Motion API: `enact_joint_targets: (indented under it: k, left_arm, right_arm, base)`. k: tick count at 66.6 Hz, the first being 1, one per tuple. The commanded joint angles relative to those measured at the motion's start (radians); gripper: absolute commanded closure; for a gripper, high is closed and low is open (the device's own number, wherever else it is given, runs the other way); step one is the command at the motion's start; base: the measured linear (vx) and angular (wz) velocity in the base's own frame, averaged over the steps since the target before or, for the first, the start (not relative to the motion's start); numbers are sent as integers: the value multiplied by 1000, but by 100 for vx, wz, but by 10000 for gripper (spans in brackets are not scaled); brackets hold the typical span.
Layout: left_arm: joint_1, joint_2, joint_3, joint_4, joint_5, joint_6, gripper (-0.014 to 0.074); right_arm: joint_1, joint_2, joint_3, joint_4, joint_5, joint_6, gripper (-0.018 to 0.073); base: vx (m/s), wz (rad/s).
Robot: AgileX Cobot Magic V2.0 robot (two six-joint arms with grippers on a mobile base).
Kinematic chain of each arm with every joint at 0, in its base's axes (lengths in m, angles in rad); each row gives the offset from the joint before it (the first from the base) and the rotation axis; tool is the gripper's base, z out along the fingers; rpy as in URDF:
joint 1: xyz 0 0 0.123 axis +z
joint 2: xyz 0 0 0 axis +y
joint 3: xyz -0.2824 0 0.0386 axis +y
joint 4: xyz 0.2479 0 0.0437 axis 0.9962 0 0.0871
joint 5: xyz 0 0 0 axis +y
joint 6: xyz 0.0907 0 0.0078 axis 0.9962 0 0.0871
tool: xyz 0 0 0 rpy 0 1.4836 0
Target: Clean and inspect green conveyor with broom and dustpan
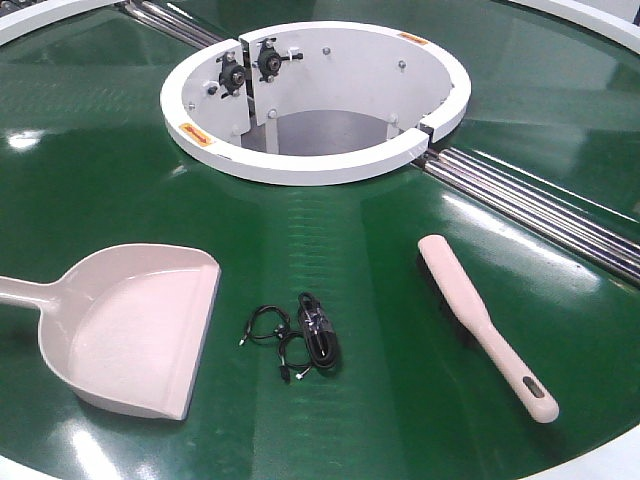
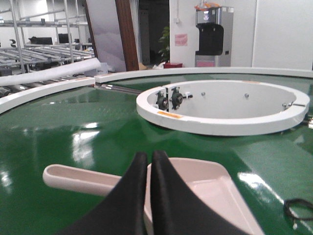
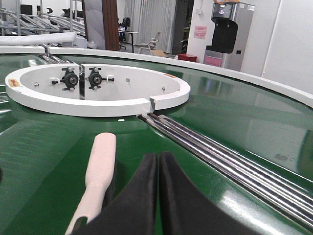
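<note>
The glossy green conveyor fills the front view, with its white central ring. The pale dustpan lies at the left with its lip facing right. The pale broom lies at the right, handle toward the near edge. Neither gripper shows in the front view. In the left wrist view my left gripper is shut and empty, hovering short of the dustpan, in line with where its handle joins. In the right wrist view my right gripper is shut and empty, just right of the broom.
A tangle of black cable and a small black device lies on the belt between dustpan and broom. Steel roller strips run from the ring toward the right. Beyond the belt's white rim stand racks and a machine.
</note>
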Motion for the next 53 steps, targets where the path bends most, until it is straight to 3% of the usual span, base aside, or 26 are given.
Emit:
enact_joint_targets:
  k: [1, 12, 23, 29, 53]
  left_arm:
    - [3, -13, -42, -6, -94, -21, 603]
    - [3, 90, -245, -5, 7, -21, 603]
    - [3, 338, -475, -5, 300, -36, 603]
    - [3, 448, -545, -5, 401, -36, 603]
    - [3, 604, -560, -4, 406, -37, 559]
  right_arm:
    - [-6, -10, 2, -1, -74, 0, 568]
    - [-6, -10, 2, -1, -74, 0, 568]
    - [-6, -10, 2, -1, -74, 0, 568]
    - [-6, -10, 2, -1, -74, 0, 568]
    - [-6, -10, 2, -1, -74, 0, 568]
  base:
    - [0, 0]
    - [0, 0]
    - [0, 0]
    - [0, 0]
    - [0, 0]
